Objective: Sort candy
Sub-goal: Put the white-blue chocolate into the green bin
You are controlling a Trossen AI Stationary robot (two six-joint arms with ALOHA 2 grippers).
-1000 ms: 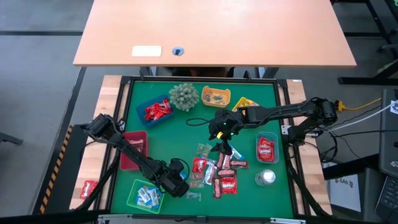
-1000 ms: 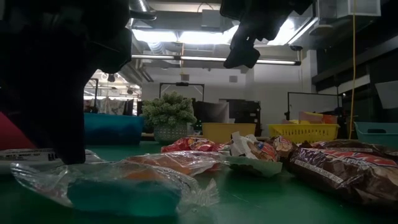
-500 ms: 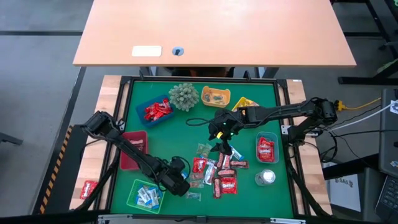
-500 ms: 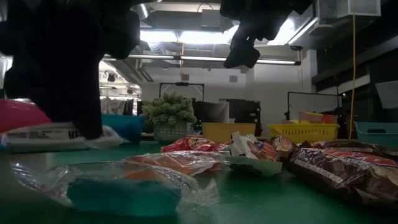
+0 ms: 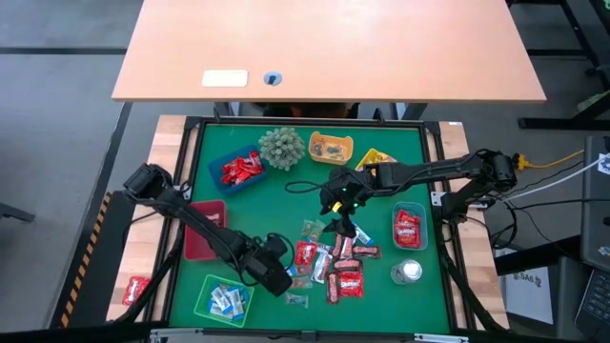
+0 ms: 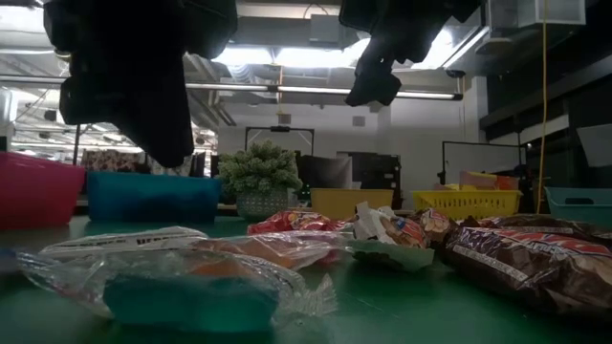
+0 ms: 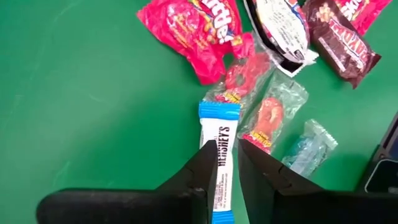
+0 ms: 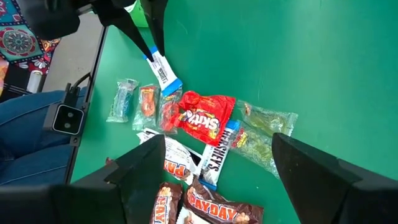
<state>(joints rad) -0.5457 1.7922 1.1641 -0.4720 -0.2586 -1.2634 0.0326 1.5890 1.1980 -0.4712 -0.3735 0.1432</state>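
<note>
- The left tool (image 7: 226,163) is empty above a blue-and-white Hershey's bar (image 7: 219,135), over its near end so that the far end projects ahead of the fingers (image 7: 203,163). In the right wrist view the bar (image 8: 163,71) lies slanted on the green bench (image 5: 381,181), its end against the clear-wrapped sweets.
- An end grip would probably leave the bar free to drop lengthwise into a tray.
- The green tray (image 5: 221,299), just beside the left tool (image 5: 279,283), already holds blue-and-white packets; judged as the matching destination.
- The right tool (image 8: 214,155) hovers over the candy pile (image 5: 334,262) with its fingers wide apart, holding nothing.
- Remaining candy lies mid-bench: a red Skittles packet (image 8: 202,118), brown PayDay bars (image 8: 211,214) and clear-wrapped sweets (image 7: 270,118).
- Other trays: blue tray (image 5: 238,169) with red packets, pink tray (image 5: 205,229), yellow tray (image 5: 331,148), and a blue tray on the right (image 5: 409,229).
- The plant ball (image 5: 280,148) stands well apart from both tools and obstructs nothing.
- Possible obstruction: the left arm crosses beside the pink tray.
</note>
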